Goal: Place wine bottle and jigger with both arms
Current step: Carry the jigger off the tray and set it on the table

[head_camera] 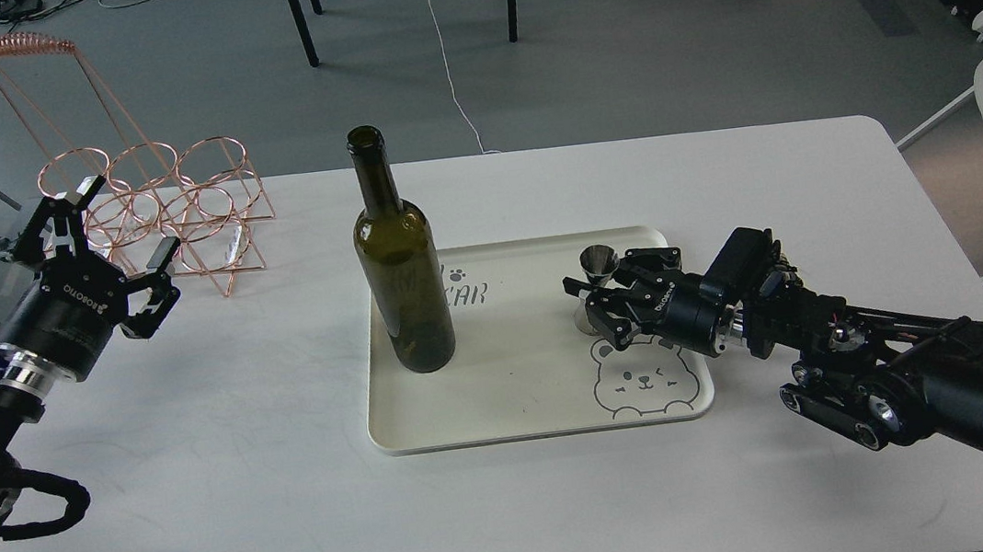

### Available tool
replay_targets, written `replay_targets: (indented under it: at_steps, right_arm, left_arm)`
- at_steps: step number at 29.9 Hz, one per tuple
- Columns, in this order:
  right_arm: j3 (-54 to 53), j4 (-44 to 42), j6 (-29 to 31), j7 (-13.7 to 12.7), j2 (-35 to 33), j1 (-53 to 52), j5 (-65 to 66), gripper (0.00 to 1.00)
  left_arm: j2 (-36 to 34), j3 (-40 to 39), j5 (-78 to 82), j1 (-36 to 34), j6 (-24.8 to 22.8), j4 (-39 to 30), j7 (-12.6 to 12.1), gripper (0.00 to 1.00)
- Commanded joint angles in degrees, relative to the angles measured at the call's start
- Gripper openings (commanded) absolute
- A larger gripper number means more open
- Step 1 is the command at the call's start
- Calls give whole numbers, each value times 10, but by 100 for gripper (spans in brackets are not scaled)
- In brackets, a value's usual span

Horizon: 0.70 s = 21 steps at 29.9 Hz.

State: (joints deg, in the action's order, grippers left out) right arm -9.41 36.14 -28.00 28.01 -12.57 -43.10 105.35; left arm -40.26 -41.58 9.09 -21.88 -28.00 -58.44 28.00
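Your two arms flank the tray [399, 439], bottle and jigger on it.
Left gripper [104, 241] hangs wide, empty, far left; wine bottle [403, 268] stands upright, heavy, slick glass—take its body. Right gripper [596, 296] closes around the light, slippery jigger [598, 262].

Left arm reaching in from the left, its left hand [104, 241] hanging with fingers spreading wide, right arm stretching in low from the right, right hand [598, 298] seemingly closing on something, grip partly hidden
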Motion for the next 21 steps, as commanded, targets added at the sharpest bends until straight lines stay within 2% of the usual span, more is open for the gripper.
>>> replay_targets:
  at_steps: [1,6,10,16,21]
  right_arm:
    - [-41,16,0,0,-21,0,-13,12]
    - [-59,74,0,0,-76,4,-41,12]
    - [-84,125,0,0,-160,12,-72,12]
    - [-91,119,0,0,-231,70,-121,13]
    - [-90,118,0,0,-260,120,-148,13]
  left_arm:
    - [-1,-1,1,0,0,0,0,98]
    - [0,-1,3,0,0,-1,0,98]
    - [2,0,4,0,0,-1,0,98]
    - [3,-2,7,-1,0,-2,0,98]
    - [4,-1,8,-1,0,-1,0,98]
